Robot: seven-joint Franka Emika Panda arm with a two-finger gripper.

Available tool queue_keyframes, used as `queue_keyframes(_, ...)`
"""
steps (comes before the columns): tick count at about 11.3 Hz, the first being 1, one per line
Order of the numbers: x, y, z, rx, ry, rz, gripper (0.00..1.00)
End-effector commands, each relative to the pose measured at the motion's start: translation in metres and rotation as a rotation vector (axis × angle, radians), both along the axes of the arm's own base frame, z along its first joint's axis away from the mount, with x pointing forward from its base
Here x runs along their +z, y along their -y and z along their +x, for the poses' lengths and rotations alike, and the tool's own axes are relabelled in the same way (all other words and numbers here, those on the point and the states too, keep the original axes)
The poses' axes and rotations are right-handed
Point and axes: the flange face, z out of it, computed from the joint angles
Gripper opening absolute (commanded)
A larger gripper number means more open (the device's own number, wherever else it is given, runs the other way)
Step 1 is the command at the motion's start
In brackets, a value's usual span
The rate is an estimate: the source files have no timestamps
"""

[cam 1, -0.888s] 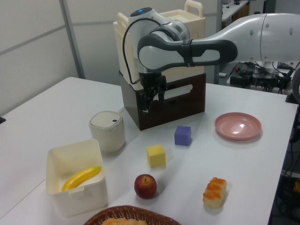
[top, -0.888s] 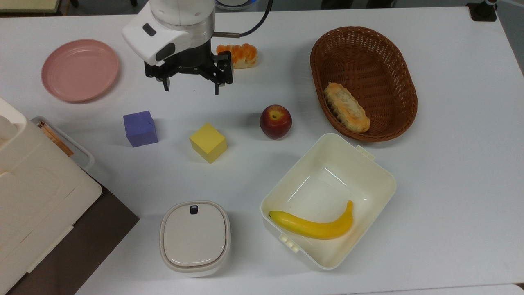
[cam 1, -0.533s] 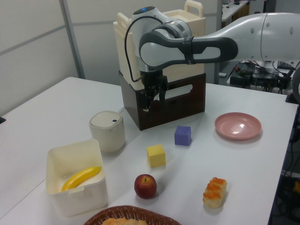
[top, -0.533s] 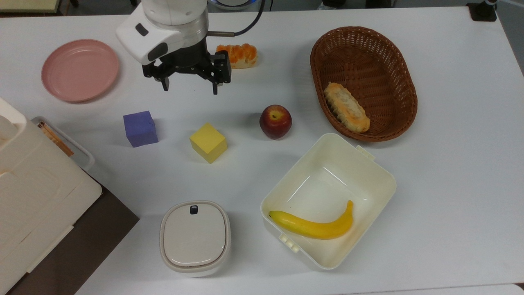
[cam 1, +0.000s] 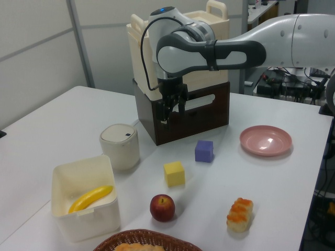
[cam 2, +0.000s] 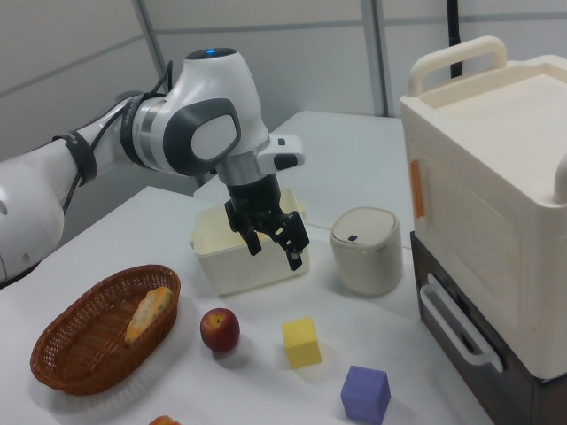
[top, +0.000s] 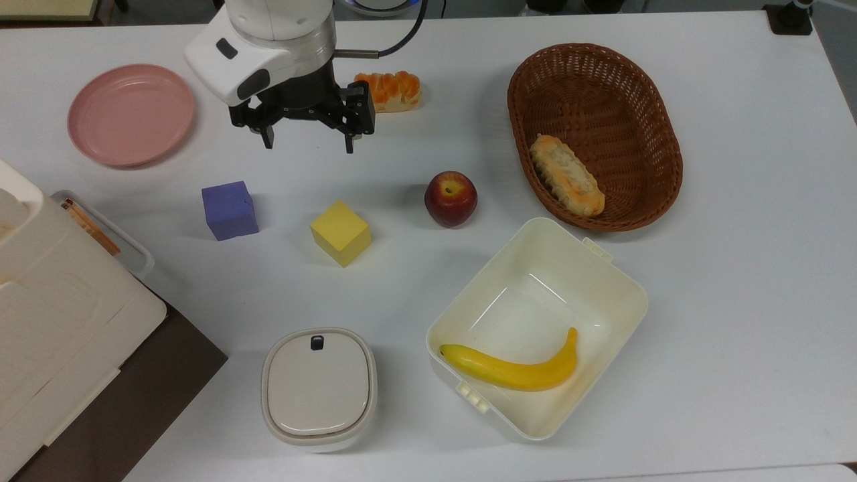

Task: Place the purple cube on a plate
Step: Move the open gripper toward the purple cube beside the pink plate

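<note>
My gripper (top: 307, 137): wide open, holding nothing, up above the table (top: 736, 281).
Purple cube (top: 229, 209): on the table, beside the yellow cube (top: 340, 233).
Plate (top: 130, 114): apart from the purple cube.

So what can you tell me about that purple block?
The purple cube is a solid, matte blue-violet block with slightly worn edges. It sits flat on the white table, touching nothing else. In the top view the yellow cube lies to its right and the pink plate above and left. The open gripper hangs apart from it.
</note>
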Motion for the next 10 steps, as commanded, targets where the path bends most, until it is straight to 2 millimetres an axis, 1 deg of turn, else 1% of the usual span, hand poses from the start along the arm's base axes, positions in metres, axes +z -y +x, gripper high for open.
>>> queue_keyframes(1,0.013,-0.002,-0.013,0.014,0.002,0.018,1.00)
queue_keyframes(5,0.018,0.002,-0.016,0.015,0.008,-0.002,1.00)
queue_keyframes(7,0.019,0.036,-0.018,-0.032,0.009,-0.007,1.00)
queue_keyframes(10,0.015,0.040,-0.019,-0.006,-0.001,-0.013,1.00)
